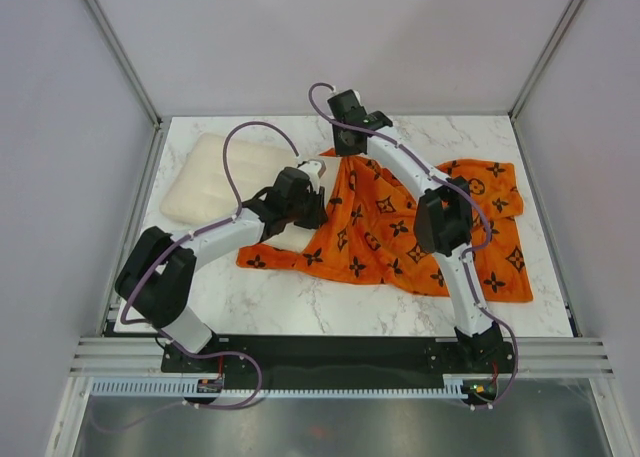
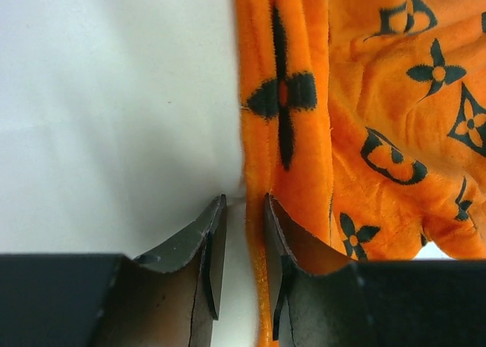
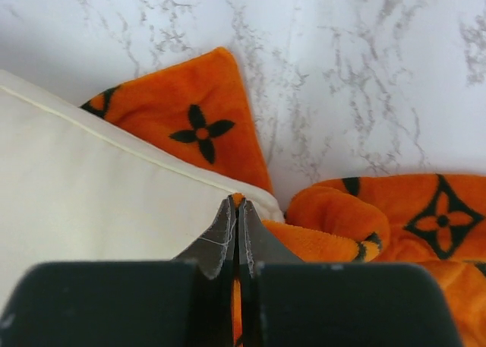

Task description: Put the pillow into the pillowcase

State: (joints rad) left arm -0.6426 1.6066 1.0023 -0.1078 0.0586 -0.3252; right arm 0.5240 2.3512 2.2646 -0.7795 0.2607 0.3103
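A: Entry one, right claw [image 3: 238, 201]?
B: Clenched on a sliver of pillowcase [image 3: 199, 111] hem, beside the pillow [image 3: 91, 203] corner.
A: Left claw [image 2: 244, 199]?
B: Narrowed on the case's edge, not yet pinching it (a slit shows between the fingers).
A: Handling?
B: Pillow: likely light and squashy, far-left on the table [image 1: 330, 312], its end touching the case. Case: floppy, plush, best held by the hem.
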